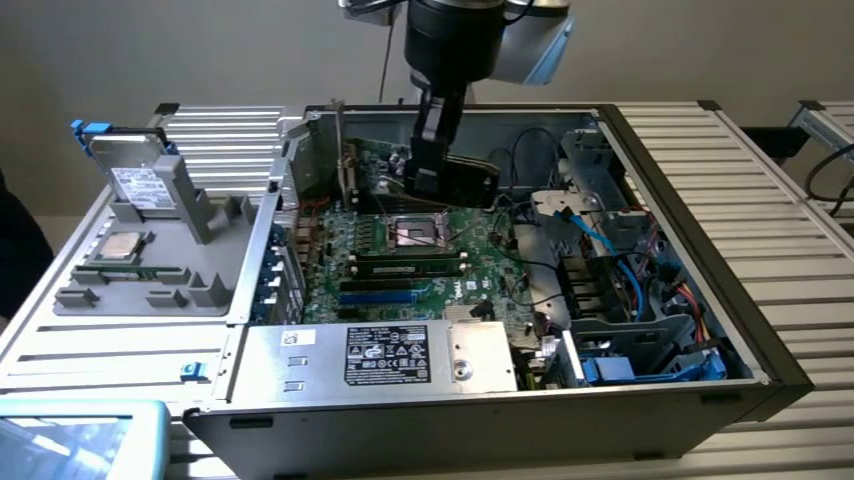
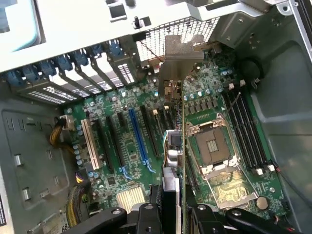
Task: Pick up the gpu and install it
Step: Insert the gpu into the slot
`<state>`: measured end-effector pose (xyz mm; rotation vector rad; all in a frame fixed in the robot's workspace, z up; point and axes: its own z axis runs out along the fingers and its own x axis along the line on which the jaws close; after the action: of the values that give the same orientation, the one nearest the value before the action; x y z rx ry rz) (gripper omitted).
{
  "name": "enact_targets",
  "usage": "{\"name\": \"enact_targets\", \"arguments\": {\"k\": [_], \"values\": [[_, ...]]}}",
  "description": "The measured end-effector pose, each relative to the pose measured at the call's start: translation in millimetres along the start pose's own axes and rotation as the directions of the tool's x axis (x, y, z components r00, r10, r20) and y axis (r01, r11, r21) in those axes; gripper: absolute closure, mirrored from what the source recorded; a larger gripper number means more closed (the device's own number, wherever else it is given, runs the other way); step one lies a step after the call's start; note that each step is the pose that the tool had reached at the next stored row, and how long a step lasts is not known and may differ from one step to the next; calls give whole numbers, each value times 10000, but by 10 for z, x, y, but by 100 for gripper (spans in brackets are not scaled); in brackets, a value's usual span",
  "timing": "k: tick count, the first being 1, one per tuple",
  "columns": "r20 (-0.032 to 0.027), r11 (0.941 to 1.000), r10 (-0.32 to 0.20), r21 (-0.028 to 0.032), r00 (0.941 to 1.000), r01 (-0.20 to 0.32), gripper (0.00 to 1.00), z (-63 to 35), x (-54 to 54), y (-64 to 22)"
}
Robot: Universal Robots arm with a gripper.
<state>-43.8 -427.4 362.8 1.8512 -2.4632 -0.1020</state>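
Holds the gpu [image 1: 463,176] pinched between the jaws, squeezed on its two flat faces at the end away from the bracket. Hangs with it in the upper middle of the exterior frame, inside the open computer case [image 1: 747,330], over the far part of the motherboard [image 1: 447,270] and just beyond the bare CPU socket [image 1: 416,235]. Carries the card on edge, black cooler face apparently turned toward the exterior camera.

From the wrist, looks straight along the card: long axis leading directly away from the jaws, parallel with the expansion slots, ending in the silvery bracket [image 2: 179,58] close to the perforated rear wall [image 2: 156,36] of the case. Places the card between the blue slot [image 2: 138,134] and the socket, apparently in line with the black slot [image 2: 165,119] nearest that socket. No telling from either view of contact between the card's lower edge and that slot; by judgement, not seated yet.

Well apart, at the exterior view's left: the hard drive [image 1: 140,180], upright in its grey tray [image 1: 160,290] on the worktop [image 1: 761,140].
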Motion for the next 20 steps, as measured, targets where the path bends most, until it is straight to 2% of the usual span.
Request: {"name": "enact_targets", "arguments": {"k": [2, 5, 9, 11, 13, 15, 16, 20], "values": [[-20, 9993, -371, 56, 9993, 371, 71, 6, 0, -1], [-58, 9961, -865, 174, 9962, 866, 71, 16, 0, -2], [-133, 9881, -1505, 316, 9885, 1509, 71, 30, 0, -3], [-198, 9824, -1827, 365, 9830, 1833, 71, 37, -1, -4], [-297, 9766, -2105, 377, 9771, 2115, 71, 41, -1, -4], [-477, 9732, -2248, 385, 9732, 2267, 71, 44, -6, -2], [-492, 9730, -2257, 384, 9729, 2277, 71, 43, -7, -2], [-491, 9725, -2277, 385, 9725, 2297, 71, 44, -8, -2]]}}
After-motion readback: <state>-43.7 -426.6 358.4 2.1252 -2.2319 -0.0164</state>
